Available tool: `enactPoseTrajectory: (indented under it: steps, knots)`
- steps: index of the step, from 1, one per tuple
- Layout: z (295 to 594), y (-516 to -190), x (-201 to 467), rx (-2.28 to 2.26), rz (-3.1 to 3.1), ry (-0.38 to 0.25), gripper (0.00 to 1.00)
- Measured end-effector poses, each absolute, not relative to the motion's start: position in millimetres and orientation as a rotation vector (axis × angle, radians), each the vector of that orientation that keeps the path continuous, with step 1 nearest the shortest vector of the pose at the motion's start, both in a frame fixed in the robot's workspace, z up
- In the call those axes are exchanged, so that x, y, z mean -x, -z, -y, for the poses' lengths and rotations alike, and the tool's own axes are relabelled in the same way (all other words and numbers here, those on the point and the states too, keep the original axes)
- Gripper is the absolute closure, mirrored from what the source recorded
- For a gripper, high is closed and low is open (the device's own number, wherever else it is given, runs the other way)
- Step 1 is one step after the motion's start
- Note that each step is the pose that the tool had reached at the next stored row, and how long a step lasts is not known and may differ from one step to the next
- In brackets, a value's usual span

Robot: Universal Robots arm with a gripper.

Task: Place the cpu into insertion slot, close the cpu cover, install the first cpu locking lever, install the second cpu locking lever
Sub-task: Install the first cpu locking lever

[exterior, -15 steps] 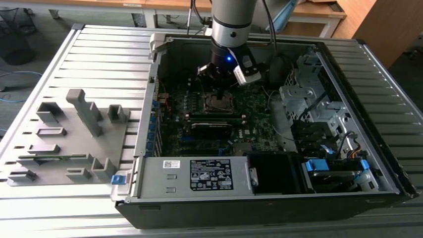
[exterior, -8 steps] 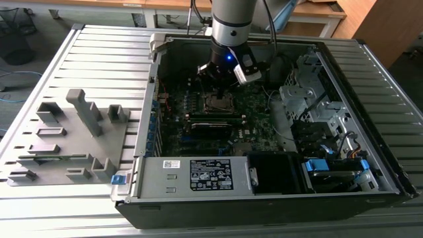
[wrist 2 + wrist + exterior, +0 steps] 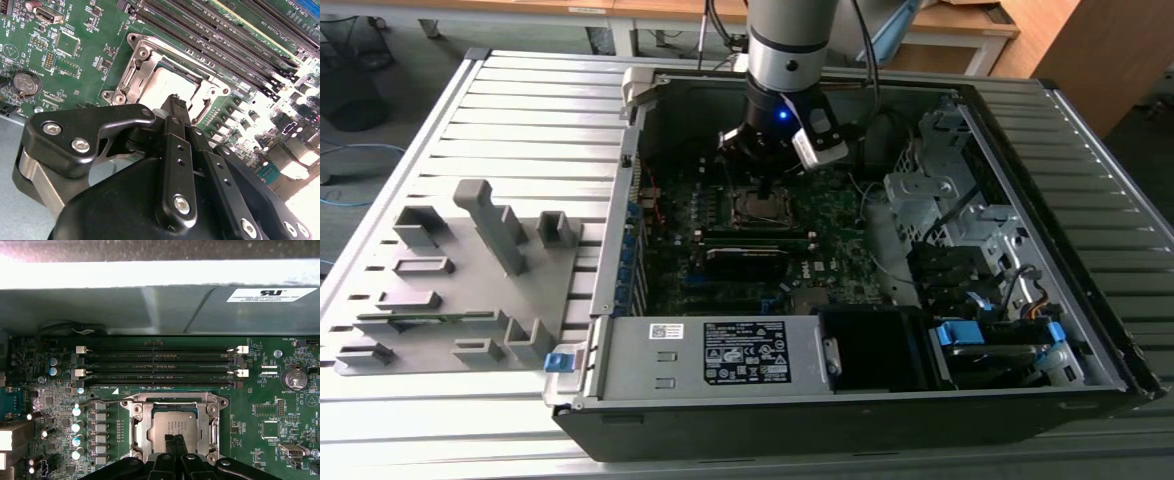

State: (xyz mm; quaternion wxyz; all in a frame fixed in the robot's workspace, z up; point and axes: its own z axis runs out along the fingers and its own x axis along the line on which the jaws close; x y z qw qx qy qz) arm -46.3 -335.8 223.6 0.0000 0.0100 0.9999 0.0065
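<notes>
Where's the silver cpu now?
In both wrist views the cpu sits in the insertion slot, framed by the cpu cover, beside the gripper.

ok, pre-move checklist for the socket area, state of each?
1. Small square silver-grey cpu seated in the silvery-rimmed square insertion slot: ok, it lies square inside.
2. Thin silvery frame of the cpu cover down: ok, it looks flat around the chip in both wrist views.
3. Both locking levers latched: cannot tell.
4. Black gripper shut and empty: ok, fingers together with nothing between them.
5. Gripper touching the cpu: cannot tell; its tip hangs over one edge of the chip.
6. Long black memory slots apart from the gripper: ok.
</notes>
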Motion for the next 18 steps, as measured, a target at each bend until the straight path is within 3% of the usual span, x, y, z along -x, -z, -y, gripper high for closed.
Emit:
enactPoseTrajectory:
  steps: [18]
  knots:
    - [335.8, -229.5, 46.3, -0.031, -3.141, -0.02, 0.9]
